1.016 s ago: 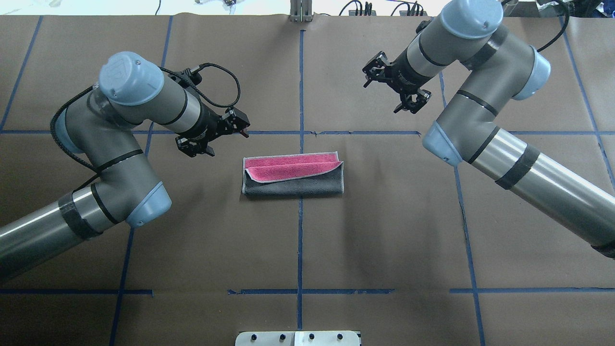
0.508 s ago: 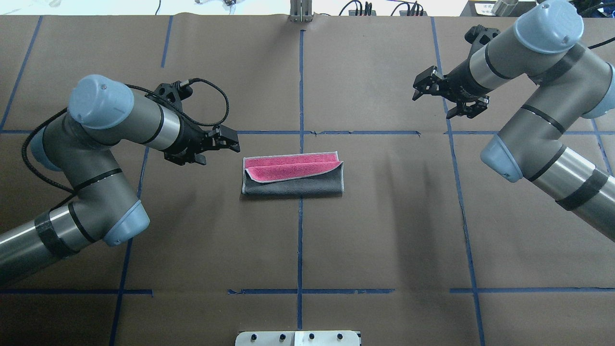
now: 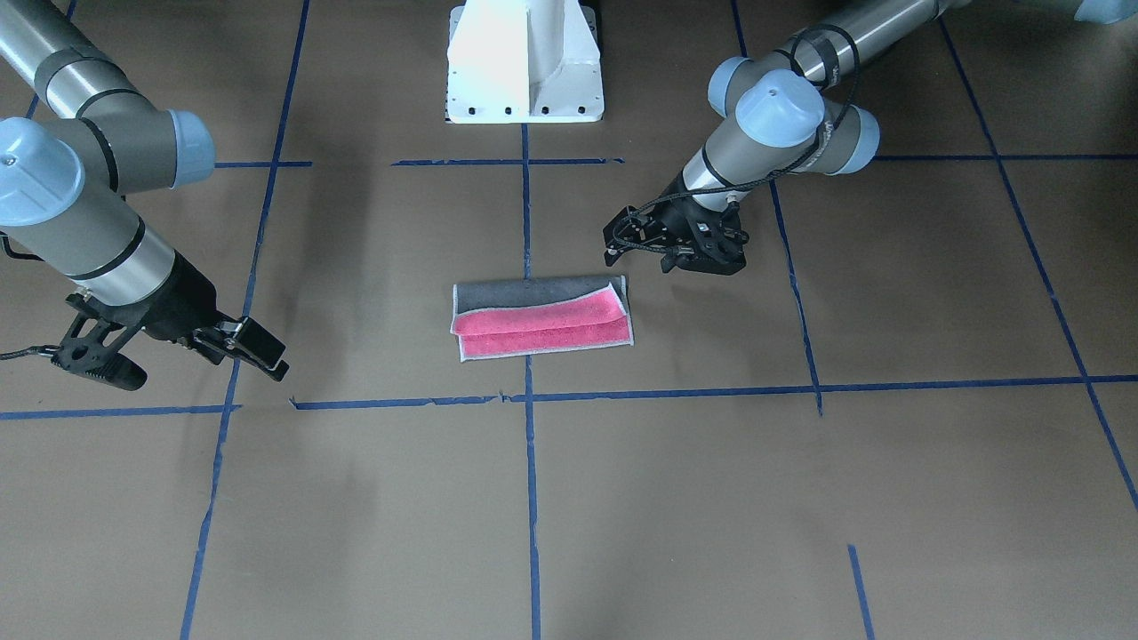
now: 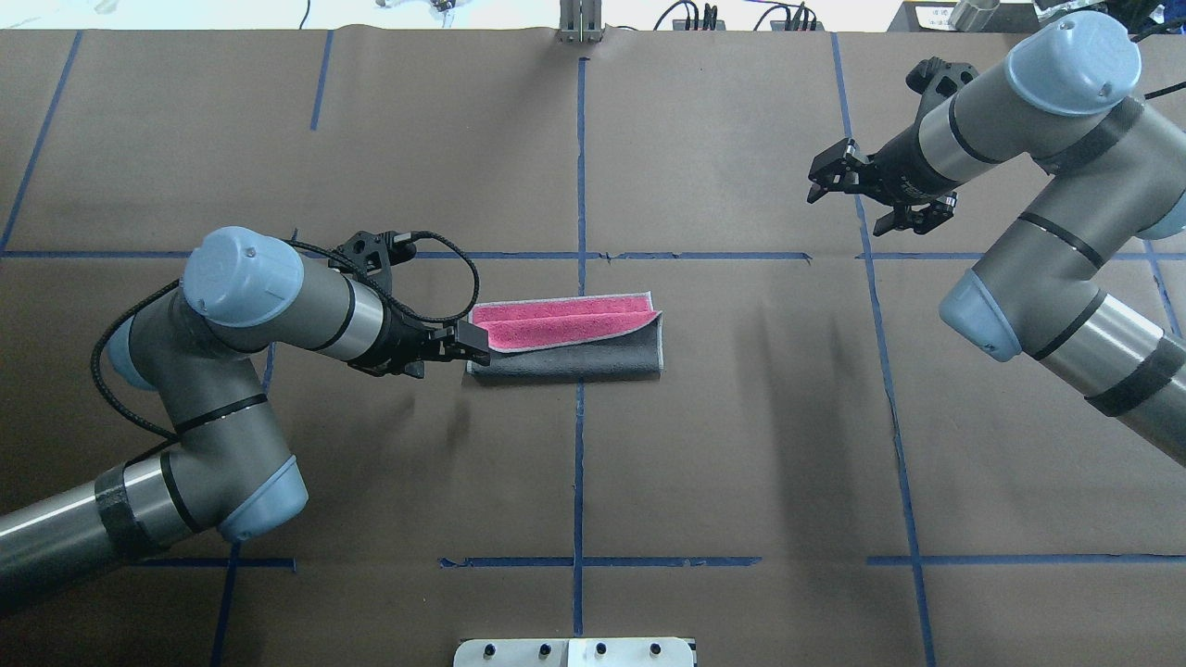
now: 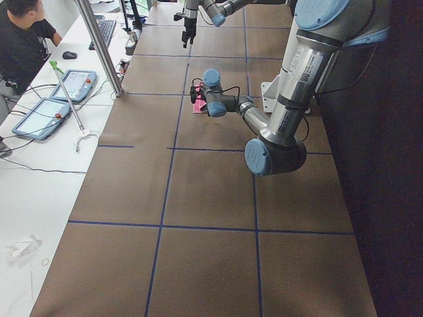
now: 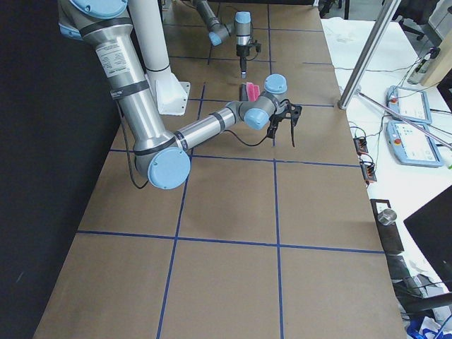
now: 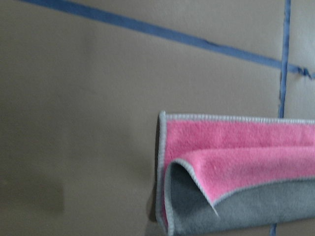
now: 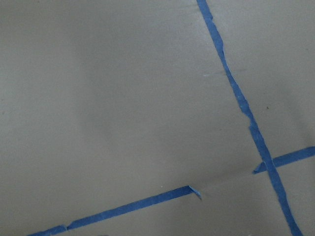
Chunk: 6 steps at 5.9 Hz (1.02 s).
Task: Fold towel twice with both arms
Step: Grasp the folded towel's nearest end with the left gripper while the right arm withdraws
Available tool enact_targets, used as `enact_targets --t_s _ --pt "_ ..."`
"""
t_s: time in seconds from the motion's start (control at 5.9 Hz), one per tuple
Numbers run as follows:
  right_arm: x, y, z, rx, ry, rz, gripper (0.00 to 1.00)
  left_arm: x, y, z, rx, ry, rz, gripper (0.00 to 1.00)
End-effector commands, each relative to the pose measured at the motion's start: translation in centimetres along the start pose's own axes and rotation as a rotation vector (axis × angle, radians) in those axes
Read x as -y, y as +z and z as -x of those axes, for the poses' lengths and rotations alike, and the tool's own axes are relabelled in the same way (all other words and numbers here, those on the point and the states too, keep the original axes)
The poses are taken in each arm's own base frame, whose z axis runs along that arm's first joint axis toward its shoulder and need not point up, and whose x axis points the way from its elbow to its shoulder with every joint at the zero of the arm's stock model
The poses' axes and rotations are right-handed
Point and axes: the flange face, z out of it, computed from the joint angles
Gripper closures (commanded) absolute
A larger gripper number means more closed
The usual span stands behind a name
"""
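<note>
The towel (image 4: 565, 338) lies folded once into a long strip at the table's middle, grey below and pink on top, with the upper pink layer curled back. It also shows in the front view (image 3: 542, 320) and the left wrist view (image 7: 236, 167). My left gripper (image 4: 463, 347) is open, low at the towel's left end, with one fingertip at the near left corner; in the front view the left gripper (image 3: 662, 249) sits just beside the towel's end. My right gripper (image 4: 876, 199) is open and empty, raised far off to the right, also seen in the front view (image 3: 173, 360).
Brown paper with blue tape lines (image 4: 580, 167) covers the table. The white pedestal base (image 3: 524, 62) stands at the robot's side. A person sits at a side desk with tablets (image 5: 39, 112). A metal pole (image 5: 99, 46) stands at the table's edge.
My left gripper has moved toward the robot, down to the towel's left end. My right gripper has swung away to the right. The towel has not moved.
</note>
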Motion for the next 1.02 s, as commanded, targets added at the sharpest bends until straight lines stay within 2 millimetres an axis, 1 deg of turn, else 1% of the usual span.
enact_targets --t_s 0.0,0.17,0.34,0.51,0.68,0.85 --pt "1.3 -0.6 -2.2 -0.012 -0.031 0.002 0.00 -1.0 0.9 -0.3 0.010 0.039 -0.009 0.07" --pt "3.0 -1.6 -5.9 -0.029 -0.074 0.006 0.00 -0.9 1.1 -0.3 0.015 0.037 -0.008 0.11" --pt "4.0 -1.9 -8.3 -0.048 -0.099 0.007 0.00 -0.7 1.5 0.0 0.024 0.032 -0.006 0.15" --pt "5.7 -2.7 -12.4 -0.081 -0.142 -0.007 0.00 -0.7 1.5 0.0 0.027 0.029 -0.004 0.16" --pt "7.8 -3.4 -16.2 -0.111 -0.209 -0.012 0.00 -0.5 1.5 0.2 0.030 0.027 -0.006 0.20" --pt "8.6 -3.2 -17.2 -0.119 -0.206 -0.005 0.00 -0.6 1.8 0.2 0.034 0.025 -0.003 0.37"
